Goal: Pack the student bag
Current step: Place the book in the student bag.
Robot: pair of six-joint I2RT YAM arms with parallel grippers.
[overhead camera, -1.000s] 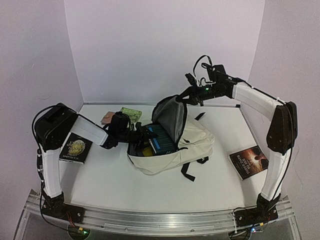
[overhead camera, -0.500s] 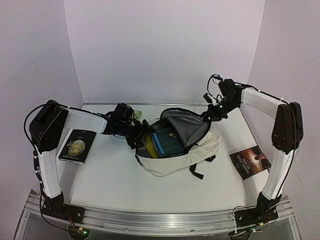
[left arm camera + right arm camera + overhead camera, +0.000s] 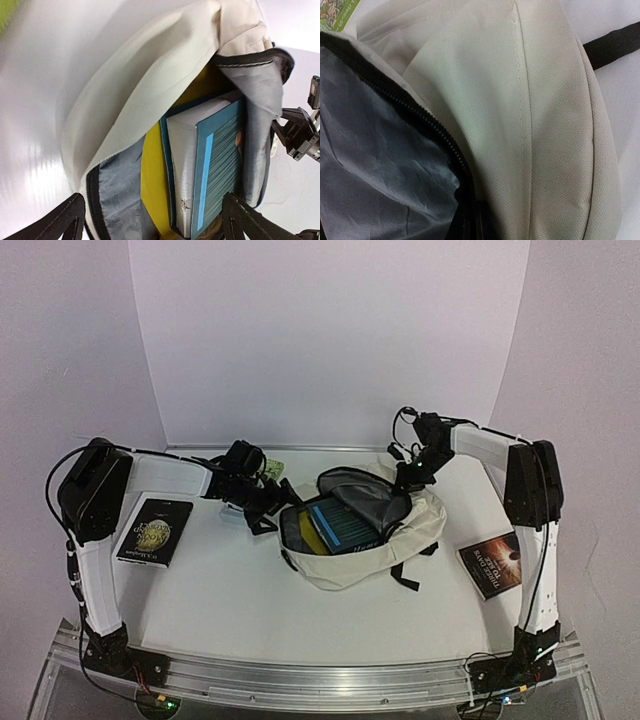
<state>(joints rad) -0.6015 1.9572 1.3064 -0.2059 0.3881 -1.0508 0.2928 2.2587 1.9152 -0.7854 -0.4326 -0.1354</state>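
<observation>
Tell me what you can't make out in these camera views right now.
The yellow item: left wrist view, mostly hidden by the teal book.
The green item: top view, mostly behind the left arm.
The left dark book's title: top view, too small.

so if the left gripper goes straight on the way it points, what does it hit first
Most likely the teal book inside the open student bag; the left gripper, open, aims into its mouth. Depth is unclear.
</observation>
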